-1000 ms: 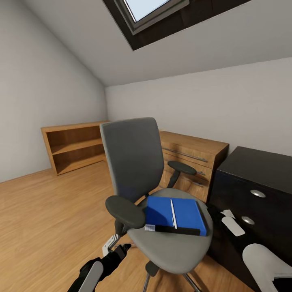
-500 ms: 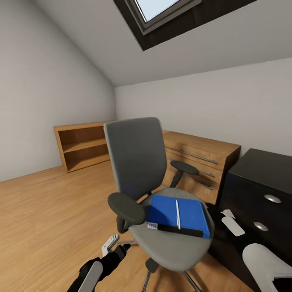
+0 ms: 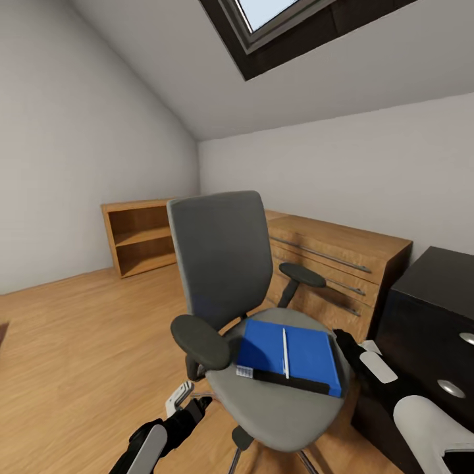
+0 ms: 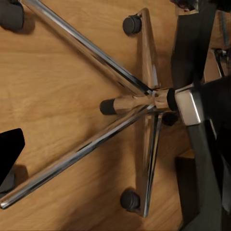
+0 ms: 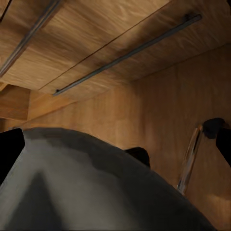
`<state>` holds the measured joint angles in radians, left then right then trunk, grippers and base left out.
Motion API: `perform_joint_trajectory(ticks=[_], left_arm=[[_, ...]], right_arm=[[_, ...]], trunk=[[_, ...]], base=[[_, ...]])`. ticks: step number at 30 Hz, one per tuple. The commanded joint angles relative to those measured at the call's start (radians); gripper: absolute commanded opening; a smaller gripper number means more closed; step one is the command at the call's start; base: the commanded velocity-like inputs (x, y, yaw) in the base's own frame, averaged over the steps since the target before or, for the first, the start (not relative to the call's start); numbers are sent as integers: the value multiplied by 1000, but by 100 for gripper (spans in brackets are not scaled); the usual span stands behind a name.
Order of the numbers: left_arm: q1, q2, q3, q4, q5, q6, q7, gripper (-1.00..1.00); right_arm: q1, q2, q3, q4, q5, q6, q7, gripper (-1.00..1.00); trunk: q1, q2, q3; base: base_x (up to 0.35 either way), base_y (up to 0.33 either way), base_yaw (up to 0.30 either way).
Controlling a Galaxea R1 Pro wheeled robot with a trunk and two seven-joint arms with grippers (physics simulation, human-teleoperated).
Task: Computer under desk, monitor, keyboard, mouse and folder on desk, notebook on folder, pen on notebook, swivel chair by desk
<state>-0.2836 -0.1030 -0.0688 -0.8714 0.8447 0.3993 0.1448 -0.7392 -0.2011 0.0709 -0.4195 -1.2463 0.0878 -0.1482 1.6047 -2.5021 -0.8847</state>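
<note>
Folder (image 3: 289, 354) flat on swivel chair (image 3: 224, 276) seat; pen (image 3: 285, 352) lies across it.
Left gripper (image 3: 187, 403) low beside seat, holding nothing, jaw gap unclear. Right gripper (image 3: 368, 361) between seat and black drawer unit (image 3: 434, 316), opening not discernible. Chrome star base (image 4: 139, 103) on wood floor (image 3: 72, 342).

wooden dresser (image 3: 342, 263) beside open bookshelf (image 3: 138, 237); skylight (image 3: 276, 20) overhead.

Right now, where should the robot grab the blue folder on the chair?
Probably the folder's right edge, reaching in from the right, where the right gripper is close by. The folder lies flat on the swivel chair's seat with the pen on top, so it should stay level. The backrest blocks the far side.
</note>
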Motion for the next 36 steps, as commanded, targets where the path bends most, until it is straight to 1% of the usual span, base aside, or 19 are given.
perform_joint_trajectory(ticks=[1, 9, 12, 17, 22, 30, 36], left_arm=[[0, 0, -2, -2, 11, 3, 9, 100], [0, 0, -2, -3, 9, 4, 9, 100], [0, 0, -2, -4, 9, 4, 9, 100], [0, 0, -2, -4, 9, 3, 9, 100], [0, 1, -1, -5, 11, 3, 10, 100], [0, 2, 3, -1, 10, 1, 11, 100], [10, 6, 9, 3, 6, 1, 13, 100]], right_arm=[[0, -1, 7, -2, -5, 1, -7, 100], [0, 0, 7, -2, -5, 1, -7, 100], [0, 0, 7, -2, -5, 1, -7, 100], [0, 1, 8, -2, -5, 1, -7, 100], [0, 8, 10, -3, -4, 0, -7, 100], [0, 12, 12, -4, -3, -1, -7, 100], [0, 21, 13, -4, 1, -2, -5, 100]], trunk=[[0, 0, -1], [0, 0, -1], [0, 0, -1], [0, 0, -1], [0, 0, -1], [0, 0, -1], [0, 0, -1]], base=[[291, -101, 8], [311, -142, 3], [187, -80, 0], [60, -26, 0], [13, -6, 0], [2, -1, 0], [0, 0, 0]])
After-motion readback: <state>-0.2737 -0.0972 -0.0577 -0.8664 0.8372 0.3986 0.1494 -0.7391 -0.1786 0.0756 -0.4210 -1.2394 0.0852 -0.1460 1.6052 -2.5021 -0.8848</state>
